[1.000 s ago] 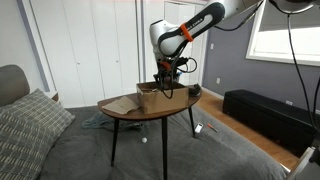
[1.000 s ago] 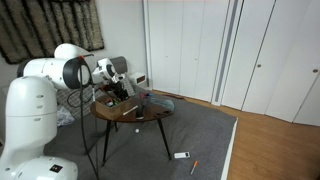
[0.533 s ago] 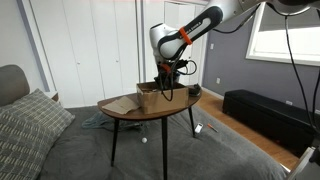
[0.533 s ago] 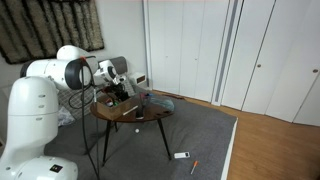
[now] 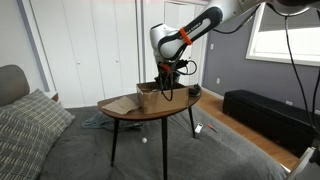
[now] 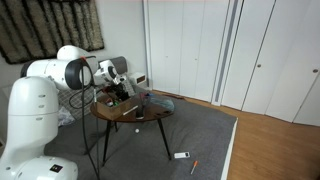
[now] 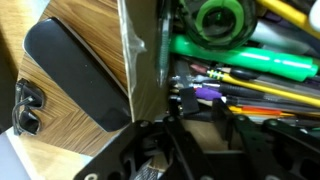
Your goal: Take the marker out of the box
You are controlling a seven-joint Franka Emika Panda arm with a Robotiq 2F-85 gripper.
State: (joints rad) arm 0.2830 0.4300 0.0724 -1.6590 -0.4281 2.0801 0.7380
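Green marker [image 7: 262, 62] lies inside the box [image 7: 140, 55], long axis crosswise in the wrist view, just ahead of the gripper [image 7: 190, 130], whose jaws are too dark to call apart or together.

Blurred, dark end effector [image 7: 192, 135], jaw spacing unreadable; box [image 5: 149, 97] contents beneath it hidden in exterior view 1 only.
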